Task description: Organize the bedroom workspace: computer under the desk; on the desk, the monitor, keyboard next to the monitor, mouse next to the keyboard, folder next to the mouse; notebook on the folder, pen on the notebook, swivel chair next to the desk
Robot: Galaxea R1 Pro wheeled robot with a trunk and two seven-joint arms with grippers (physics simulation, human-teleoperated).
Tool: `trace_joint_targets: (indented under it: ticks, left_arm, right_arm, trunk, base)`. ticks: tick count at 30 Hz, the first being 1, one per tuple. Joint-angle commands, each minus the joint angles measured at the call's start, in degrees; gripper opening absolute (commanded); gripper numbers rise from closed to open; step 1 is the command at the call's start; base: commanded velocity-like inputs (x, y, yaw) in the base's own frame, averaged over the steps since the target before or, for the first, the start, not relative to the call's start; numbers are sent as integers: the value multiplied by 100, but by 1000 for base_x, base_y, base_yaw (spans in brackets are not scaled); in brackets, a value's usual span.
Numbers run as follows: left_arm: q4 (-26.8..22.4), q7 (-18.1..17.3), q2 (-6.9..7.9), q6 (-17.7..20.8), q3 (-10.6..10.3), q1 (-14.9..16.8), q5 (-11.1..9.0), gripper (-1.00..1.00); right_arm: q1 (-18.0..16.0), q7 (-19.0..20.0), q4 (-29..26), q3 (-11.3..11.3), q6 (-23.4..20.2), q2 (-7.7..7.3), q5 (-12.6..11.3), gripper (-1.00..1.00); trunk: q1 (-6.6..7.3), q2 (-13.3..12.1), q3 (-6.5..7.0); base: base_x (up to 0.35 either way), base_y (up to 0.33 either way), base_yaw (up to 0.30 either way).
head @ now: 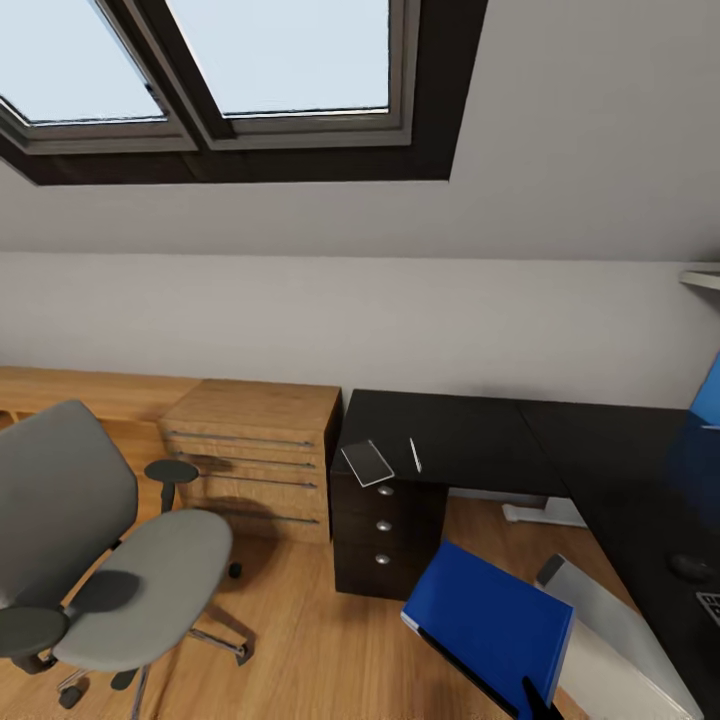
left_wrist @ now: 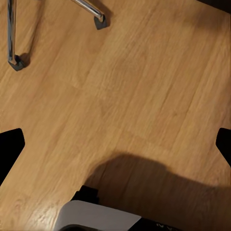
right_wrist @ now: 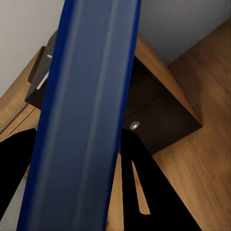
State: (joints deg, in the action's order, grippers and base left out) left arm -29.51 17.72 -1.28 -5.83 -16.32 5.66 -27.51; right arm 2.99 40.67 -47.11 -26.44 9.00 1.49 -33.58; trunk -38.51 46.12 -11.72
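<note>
Head view, swivel chair [head: 110, 560] beside low wood cabinet [head: 255, 455]

Skylight window [head: 270, 60] with dark frame, top left of the head view, in a sloped white ceiling. White wall [head: 400, 320] below it. Low light-wood cabinet [head: 255, 440] with long metal handles, left of centre, against the wall. Wood plank floor [head: 300, 640] across the bottom; same floor [left_wrist: 125, 96] in the left wrist view.
</note>
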Motion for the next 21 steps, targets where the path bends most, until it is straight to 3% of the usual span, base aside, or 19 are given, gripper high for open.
trace_joint_targets:
  ticks: [1,7,14,21]
  left_arm:
    - [15,39,5,-36,-47,6,-59,100]
    - [53,35,11,-45,-45,6,-56,100]
    - [116,31,11,-311,-39,6,-65,100]
    - [171,30,6,-363,-38,6,-62,100]
  right_arm:
    - [0,29,-2,-10,-13,6,-38,-100]
    - [0,-4,0,-10,-12,7,-36,-100]
    - [0,-7,0,-10,-12,4,-23,-100]
    - [0,-7,-5,-10,-5,1,-18,-100]
  trunk:
    - [-1,6,-16]
    - [-1,6,-71]
    - [-1,6,-136]
    - [-1,6,-199]
  base:
    - [0,0,0]
    - [0,0,0]
    - [0,0,-10]
    - [0,0,-110]
